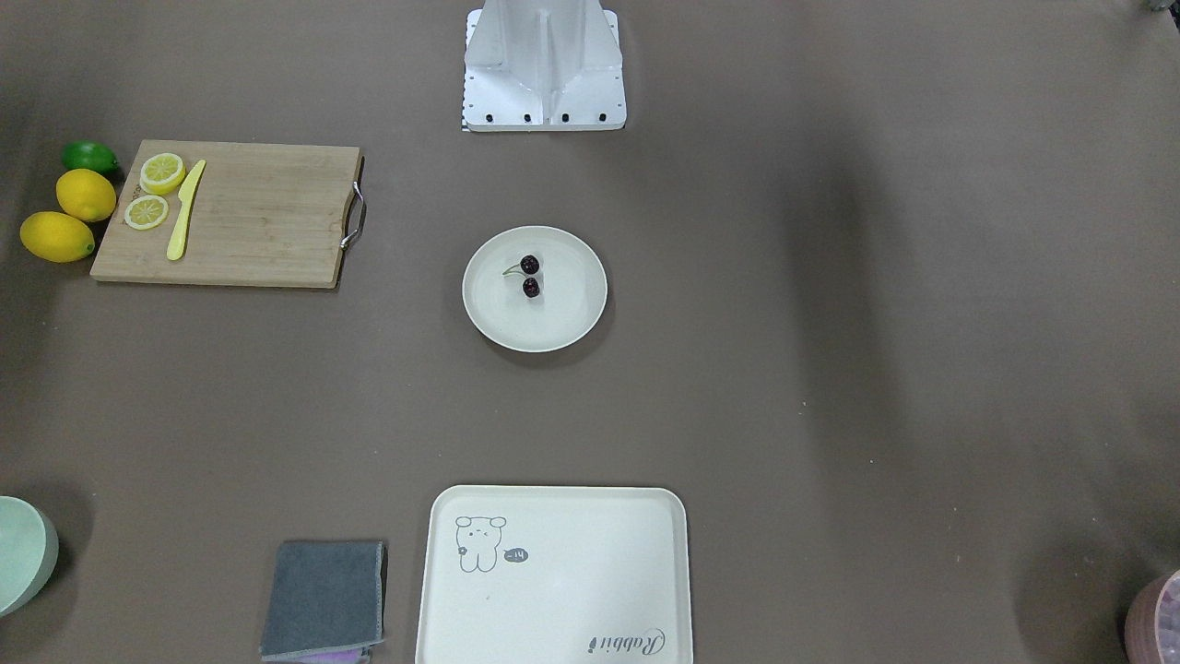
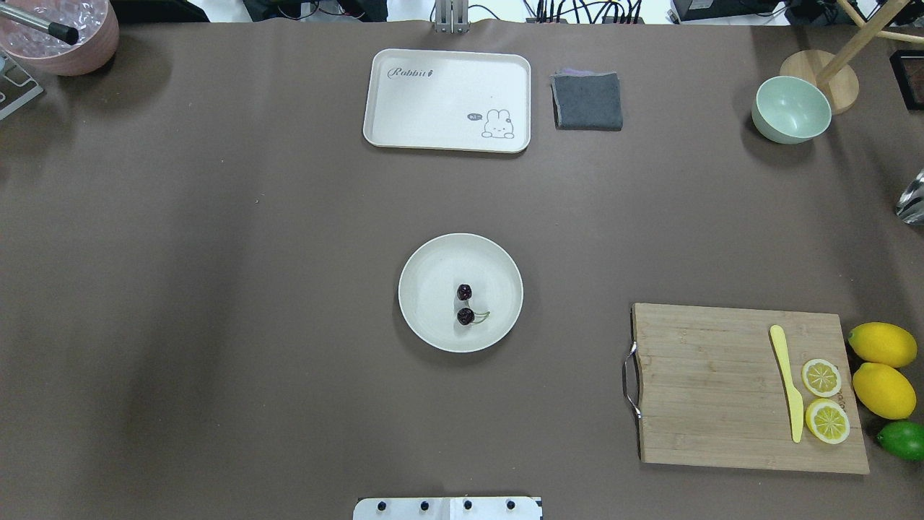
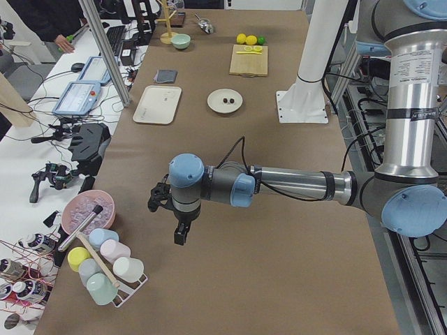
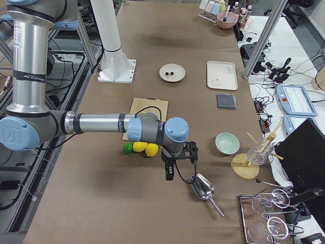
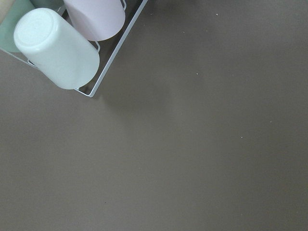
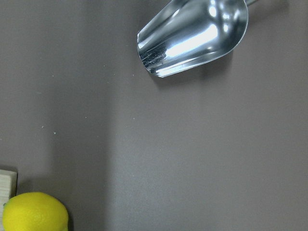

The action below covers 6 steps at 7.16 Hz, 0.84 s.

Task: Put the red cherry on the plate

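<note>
Two cherries (image 2: 465, 315) on one plate (image 2: 432, 287), two lemons (image 2: 882, 344), two slices (image 2: 821, 377), one lime (image 2: 902, 439), one board (image 2: 715, 383), left gripper (image 3: 180, 236) and right gripper (image 4: 170, 175) openings impossible to tell.

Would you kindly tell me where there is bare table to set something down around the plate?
Bare: the wide stretch on the robot's left of the plate, the band between plate and tray, and the gap between plate and board. Crowded: the board's outer end, with knife, slices and lemons.
</note>
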### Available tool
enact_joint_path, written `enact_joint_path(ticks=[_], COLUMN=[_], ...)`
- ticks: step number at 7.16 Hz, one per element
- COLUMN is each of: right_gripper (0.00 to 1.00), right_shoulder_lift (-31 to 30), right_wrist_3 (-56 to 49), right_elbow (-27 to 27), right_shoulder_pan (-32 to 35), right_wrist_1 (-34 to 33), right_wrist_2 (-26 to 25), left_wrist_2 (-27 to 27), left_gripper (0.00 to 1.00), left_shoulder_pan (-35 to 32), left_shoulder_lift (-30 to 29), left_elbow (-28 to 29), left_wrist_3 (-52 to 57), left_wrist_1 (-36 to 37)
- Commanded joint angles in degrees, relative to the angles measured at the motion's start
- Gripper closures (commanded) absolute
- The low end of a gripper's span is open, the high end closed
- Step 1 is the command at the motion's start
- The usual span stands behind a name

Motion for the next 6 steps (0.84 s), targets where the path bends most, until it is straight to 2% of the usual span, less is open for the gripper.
enact_joint_path(ticks=[1, 6], right_gripper=[0.0, 0.0], right_shoulder_lift=[-0.1, -0.4], right_wrist_3=[-0.1, 0.1], right_elbow=[0.1, 0.3], right_shoulder_pan=[0.3, 0.9], right_wrist_1=[0.1, 0.1], right_wrist_2=[0.0, 0.1], left_wrist_2=[0.0, -0.1], left_gripper=[0.02, 0.02], left_shoulder_pan=[0.0, 0.0], left_shoulder_lift=[0.1, 0.0], left_elbow=[0.0, 0.0], left_wrist_3=[-0.2, -0.5], left_wrist_1=[0.0, 0.0])
